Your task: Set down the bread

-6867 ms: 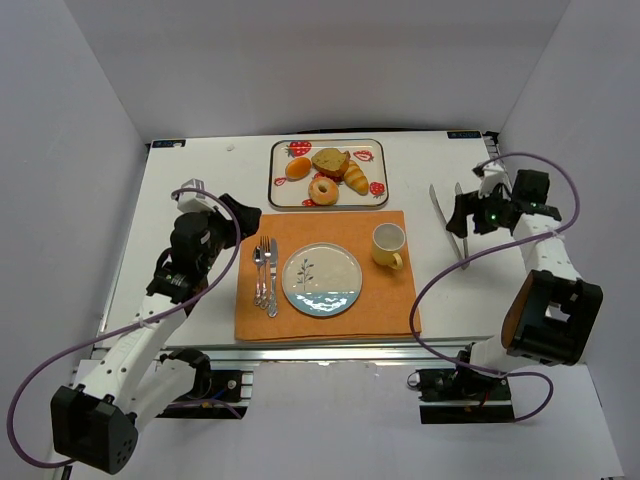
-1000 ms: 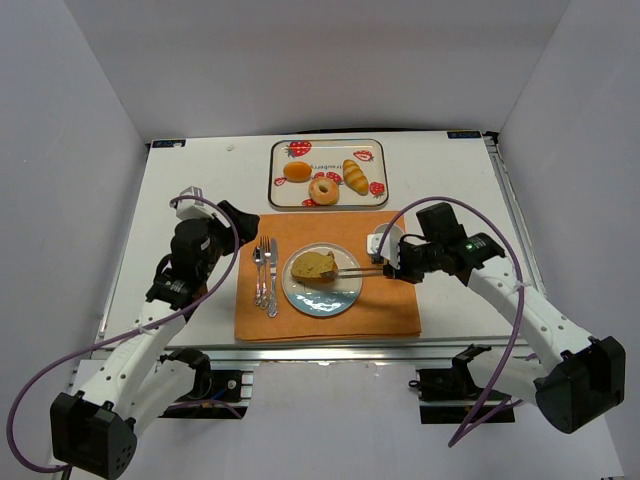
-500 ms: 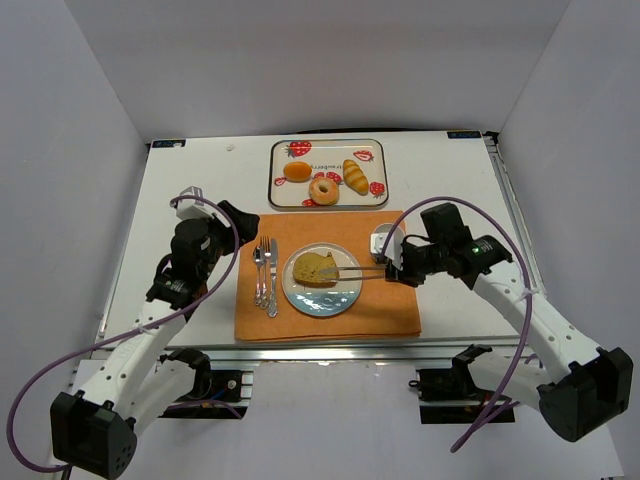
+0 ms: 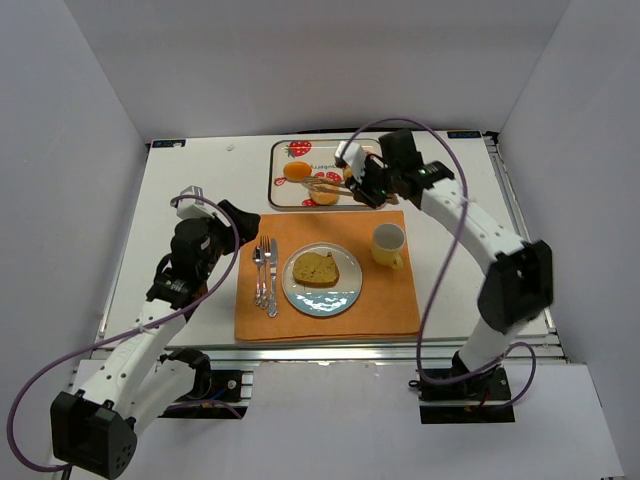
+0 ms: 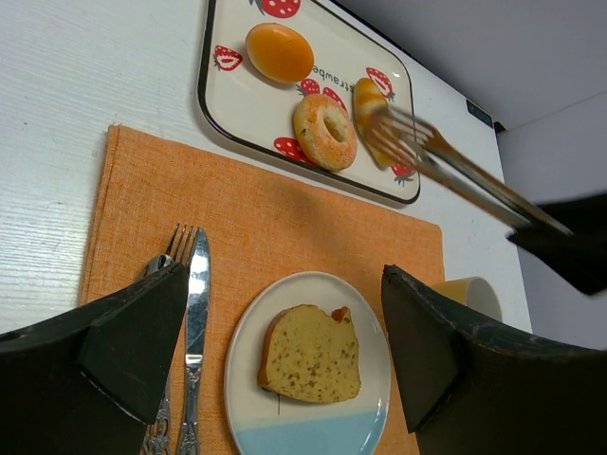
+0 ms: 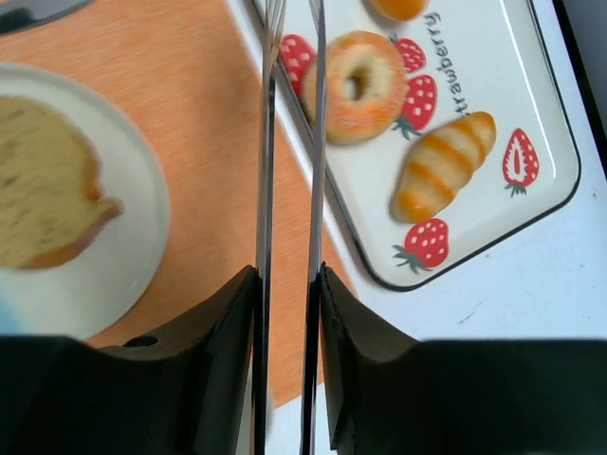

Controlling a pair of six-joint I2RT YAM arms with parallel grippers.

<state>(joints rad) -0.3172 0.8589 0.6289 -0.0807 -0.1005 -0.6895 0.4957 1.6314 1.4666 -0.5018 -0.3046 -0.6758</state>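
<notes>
On my left, the left gripper hovers with its jaws spread wide, beside the cutlery. The bread slice lies on the plate, in the middle of the orange placemat. Further right, the right gripper clamps the tongs, whose tips hang over the donut on the tray.

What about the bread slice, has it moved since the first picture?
Yes. The bread slice left the strawberry tray and lies on the plate, lower in the top view.
</notes>
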